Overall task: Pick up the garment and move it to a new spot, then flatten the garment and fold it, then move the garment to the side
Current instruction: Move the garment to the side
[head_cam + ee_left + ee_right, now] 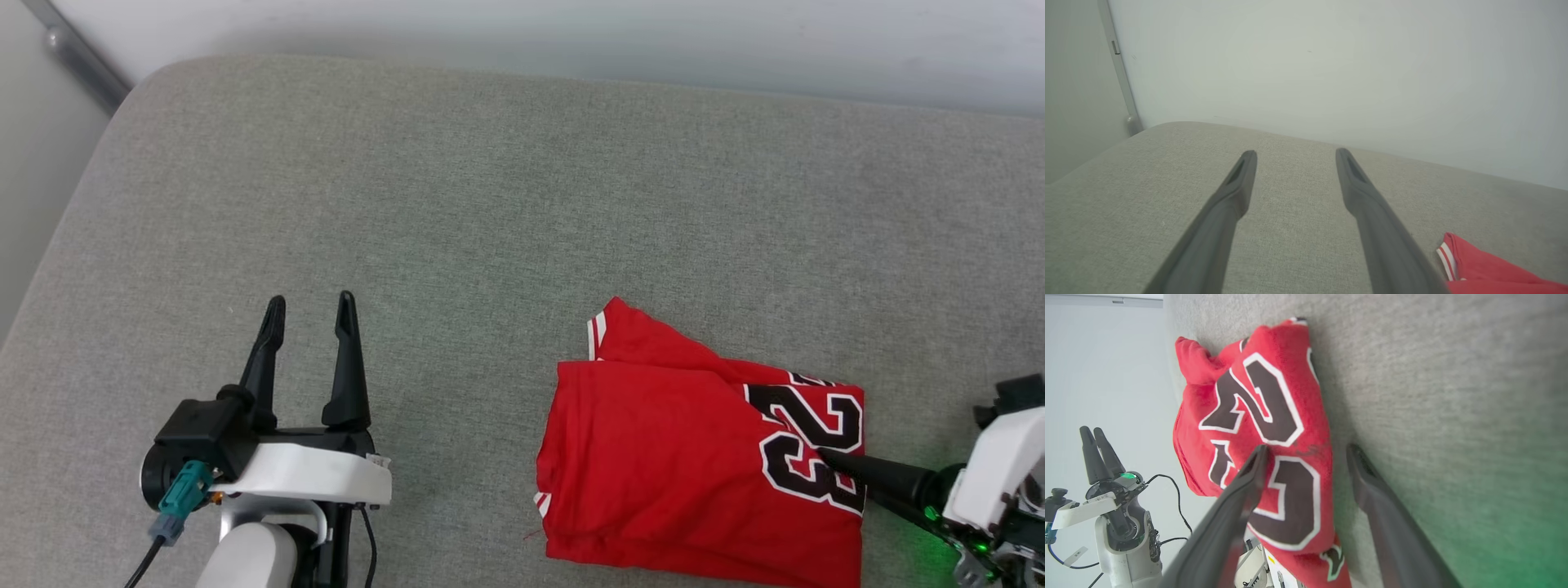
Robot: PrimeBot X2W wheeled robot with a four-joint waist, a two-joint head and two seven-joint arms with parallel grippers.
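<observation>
The shirt (678, 457) is lying folded into a compact block on the cushion (490, 163), close to its near edge and toward the right corner. The folding is looking finished, and only the move to the side is waiting. The right hand (1306, 451) is reaching in from the right edge with its fingers apart, straddling the shirt's right fold. One finger is lying over the black number (1257, 400). The other is sitting low beside the fold against the cushion, likely so that closing is taking all the layers at once and the block is not opening. Whether that lower finger is under the cloth is hard to tell; nothing is being gripped yet. The left hand (312, 298) is hovering over the near left of the cushion, fingers apart and well apart from the shirt, seemingly leaving the right one room.
</observation>
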